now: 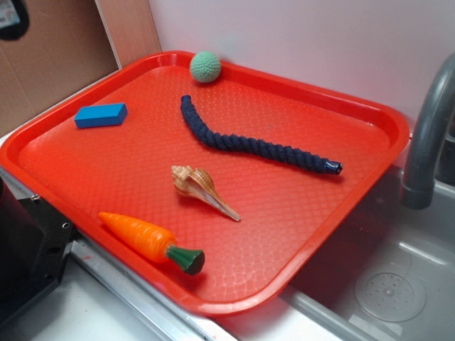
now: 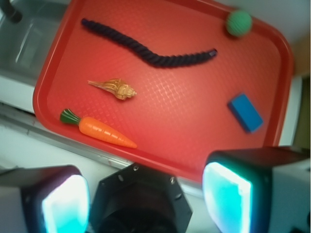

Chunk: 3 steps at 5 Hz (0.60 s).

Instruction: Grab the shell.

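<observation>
**Q:** Where does the shell lie from you?

**Me:** In my wrist view the shell (image 2: pixel 114 88) sits on the red tray (image 2: pixel 160 160) at about eleven o'clock from my pincer (image 2: pixel 146 196). It is well apart from me; I hang back off the tray's near rim, over the counter edge. My two pads (image 2: pixel 226 194) stand wide of each other with nothing between them, so I am open and empty.

**Q:** How does it lie?

**Me:** Flat on the tray. Its long axis runs from ten o'clock, where the thin point is, to four o'clock, where the knobbly whorls are. I judge I should close across the fat whorled end, not the spike, which means turning my wrist so the pads straddle that axis.

**Q:** What is near it?

**Me:** The carrot (image 2: pixel 99 128) lies just toward me from the shell, near but not touching, roughly parallel with its green top at nine o'clock. I judge it the one thing I could clip on the way in. The dark rope (image 2: pixel 155 56) curves past the far side, clear of the shell. The blue block (image 2: pixel 245 112) at two o'clock and the green ball (image 2: pixel 238 23) in the far corner are well away.
</observation>
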Each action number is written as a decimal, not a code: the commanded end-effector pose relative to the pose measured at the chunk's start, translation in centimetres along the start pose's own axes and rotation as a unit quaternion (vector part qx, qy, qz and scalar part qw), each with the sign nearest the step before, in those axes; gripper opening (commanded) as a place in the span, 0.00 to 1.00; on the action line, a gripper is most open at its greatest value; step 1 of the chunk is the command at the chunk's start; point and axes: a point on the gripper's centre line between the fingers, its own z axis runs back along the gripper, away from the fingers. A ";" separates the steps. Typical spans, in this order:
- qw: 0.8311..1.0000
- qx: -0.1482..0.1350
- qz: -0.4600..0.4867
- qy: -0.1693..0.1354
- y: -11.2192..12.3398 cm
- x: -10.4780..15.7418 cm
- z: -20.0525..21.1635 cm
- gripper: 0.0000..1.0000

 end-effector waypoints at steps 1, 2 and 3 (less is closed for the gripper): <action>0.975 -0.024 -0.214 -0.054 -0.8 2.7 -3.0 1.00; 0.958 -0.018 -0.280 -0.062 -1.1 3.8 -5.0 1.00; 0.943 -0.004 -0.327 -0.064 -1.5 4.5 -7.2 1.00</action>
